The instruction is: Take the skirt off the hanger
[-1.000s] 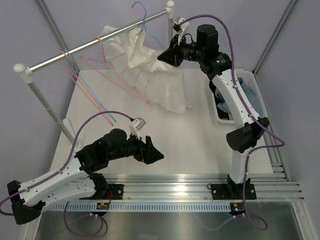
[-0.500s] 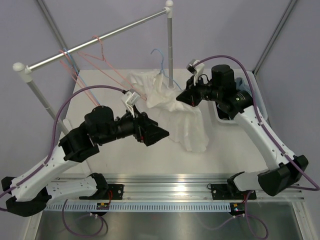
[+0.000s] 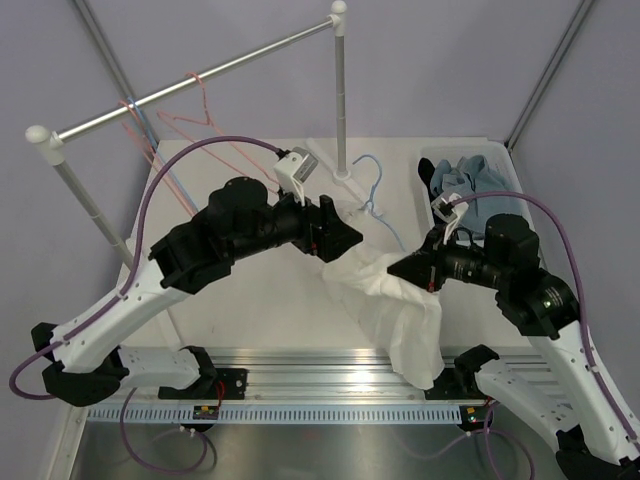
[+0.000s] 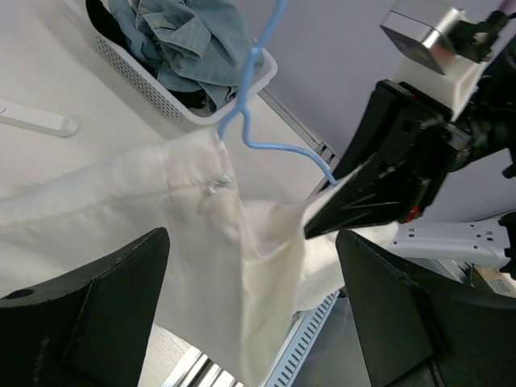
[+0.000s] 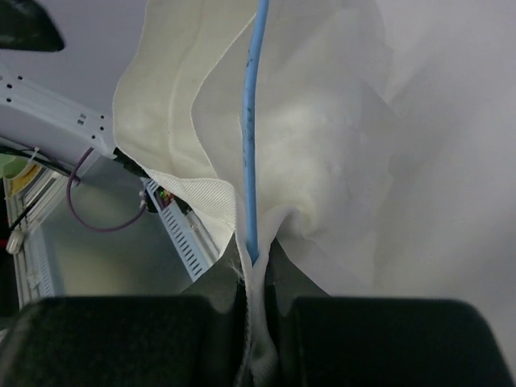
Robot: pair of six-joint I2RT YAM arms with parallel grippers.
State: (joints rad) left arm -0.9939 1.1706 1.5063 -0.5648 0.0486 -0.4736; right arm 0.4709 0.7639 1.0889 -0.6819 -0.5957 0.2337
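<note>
- The right gripper (image 3: 396, 268) is pinching a fold of the white garment (image 3: 400, 320) together with the wire of the light-blue hanger (image 3: 375, 195). Its fingers are pressing tight together on both.
- In the right wrist view, the blue wire is running straight down into the closed fingers, with white cloth bunching on either side of it.
- The white garment is draping from that grip, reaching down toward the near edge of the table (image 3: 260, 310).
- The left gripper (image 3: 345, 235) is hovering just beside the upper edge of the white garment. Its fingers are spreading wide and are gripping nothing.
- In the left wrist view, the white cloth is lying between and beyond the two spread fingers, and the right gripper is pointing in from the right.
- The hanger (image 3: 200, 95), pink and thin, is hanging by its hook on the rail (image 3: 260, 48), well apart from both grippers.
- A black piece is lying in the basket (image 3: 465, 150), tucked beside the blue denim (image 3: 470, 180). What it really is cannot be told for sure.
</note>
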